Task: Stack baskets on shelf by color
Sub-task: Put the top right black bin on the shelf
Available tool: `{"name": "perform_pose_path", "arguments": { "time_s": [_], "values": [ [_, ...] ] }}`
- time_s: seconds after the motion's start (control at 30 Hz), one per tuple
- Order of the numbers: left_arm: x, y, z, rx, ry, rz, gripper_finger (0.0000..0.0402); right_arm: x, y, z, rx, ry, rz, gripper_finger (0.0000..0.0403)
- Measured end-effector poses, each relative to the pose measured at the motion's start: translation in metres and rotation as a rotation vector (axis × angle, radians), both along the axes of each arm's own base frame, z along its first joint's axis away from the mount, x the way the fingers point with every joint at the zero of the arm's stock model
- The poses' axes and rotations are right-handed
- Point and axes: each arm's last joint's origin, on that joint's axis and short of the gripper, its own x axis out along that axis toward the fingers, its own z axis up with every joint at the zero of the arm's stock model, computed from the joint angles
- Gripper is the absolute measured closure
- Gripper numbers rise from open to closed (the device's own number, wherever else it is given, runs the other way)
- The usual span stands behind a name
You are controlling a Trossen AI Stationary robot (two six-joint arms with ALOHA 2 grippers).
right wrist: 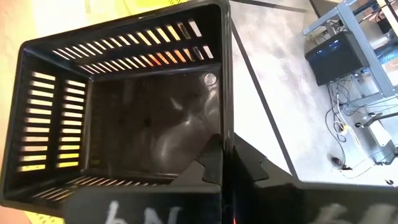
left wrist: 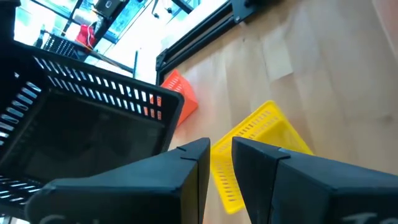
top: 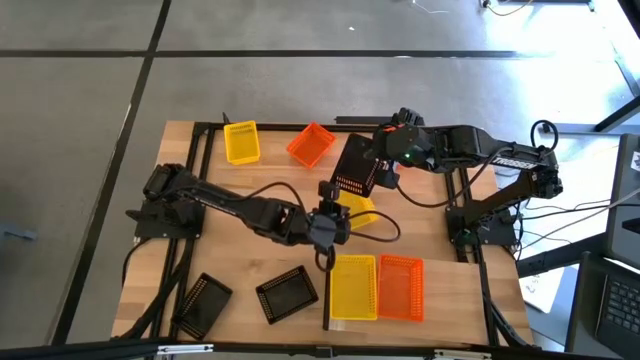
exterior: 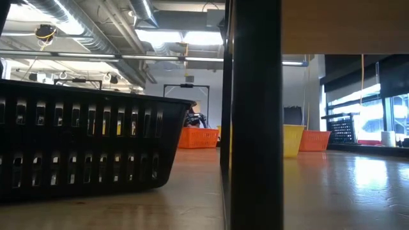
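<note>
My right gripper (top: 372, 172) is shut on a black basket (top: 355, 166), which stands tilted over the table's middle and fills the right wrist view (right wrist: 124, 106). My left gripper (top: 337, 222) sits just near of it, slightly open and empty, above a yellow basket (top: 360, 211) that shows past its fingers (left wrist: 264, 134). The shelf (top: 330, 325) lies at the near edge with a dark upright end piece (exterior: 255, 115). It carries a yellow basket (top: 353, 287) and an orange basket (top: 402, 288), side by side on their bases. My left gripper holds nothing between its two nearly closed fingers. The yellow basket lies on the table beyond the fingertips. My right gripper grips the black basket's rim at one long wall (right wrist: 225, 134), one finger inside the basket and one outside. The fingers come from the table's right side, slanting down. The basket is tilted with its opening toward the wrist camera, and in the high view it seems lifted clear.
A yellow basket (top: 241, 141) and an orange basket (top: 311, 144) stand near the far edge. Two black baskets (top: 205, 303) (top: 287, 293) sit near the near-left corner, one looming in the low view (exterior: 83, 140). A cable loops across the table's middle (top: 385, 232).
</note>
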Motion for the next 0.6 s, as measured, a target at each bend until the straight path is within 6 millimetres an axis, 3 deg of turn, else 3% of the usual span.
{"name": "perform_pose_path", "arguments": {
  "time_s": [0.2,0.6],
  "values": [
    [-0.007,-0.005,0.005,-0.059,-0.045,0.049,0.0338,-0.006,-0.001,0.002,0.019,0.027,-0.025,0.0401],
    [-0.052,0.008,0.041,-0.109,-0.176,0.303,0.0338,-0.053,0.016,0.053,0.145,0.01,-0.022,0.0401]
  ]
}}
